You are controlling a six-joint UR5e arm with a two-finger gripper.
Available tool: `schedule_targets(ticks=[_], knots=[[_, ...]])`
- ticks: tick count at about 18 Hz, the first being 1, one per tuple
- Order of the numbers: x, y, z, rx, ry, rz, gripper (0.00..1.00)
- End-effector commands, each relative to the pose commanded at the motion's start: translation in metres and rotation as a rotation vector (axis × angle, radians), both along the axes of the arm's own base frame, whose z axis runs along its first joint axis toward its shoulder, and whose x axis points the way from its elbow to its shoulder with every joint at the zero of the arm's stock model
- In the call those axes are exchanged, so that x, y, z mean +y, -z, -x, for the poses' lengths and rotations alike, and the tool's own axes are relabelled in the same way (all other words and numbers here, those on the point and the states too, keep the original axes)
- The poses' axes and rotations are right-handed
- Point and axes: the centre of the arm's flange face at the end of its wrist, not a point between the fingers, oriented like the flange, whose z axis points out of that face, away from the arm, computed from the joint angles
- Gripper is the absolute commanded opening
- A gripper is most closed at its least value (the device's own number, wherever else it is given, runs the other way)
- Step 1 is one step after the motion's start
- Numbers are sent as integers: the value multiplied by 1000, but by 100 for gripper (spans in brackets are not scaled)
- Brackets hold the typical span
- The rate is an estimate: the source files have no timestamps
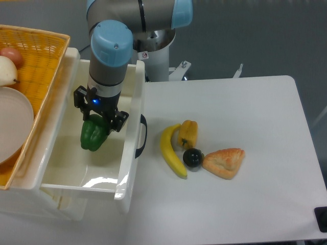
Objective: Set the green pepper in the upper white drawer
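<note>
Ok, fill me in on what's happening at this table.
The arm's hand is shut on the green pepper and holds it inside the open upper drawer; whether the pepper touches the drawer floor can't be told. Out on the table lie a banana, a yellow pepper, a small dark round fruit and a piece of bread. An orange basket sits at the left beside the drawer.
</note>
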Motion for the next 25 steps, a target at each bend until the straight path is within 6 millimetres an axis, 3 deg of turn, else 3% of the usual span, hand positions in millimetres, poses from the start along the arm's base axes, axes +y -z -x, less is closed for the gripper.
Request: schedule_targets(ticks=[7, 12, 15, 19, 25], knots=[[10, 4, -3, 12, 12, -16, 99], [9, -8, 2, 26, 3, -39, 99], [7, -21, 8, 37, -8, -61, 100], [-4, -54, 15, 53, -34, -124, 100], [-29, -86, 42, 61, -101, -193, 100]])
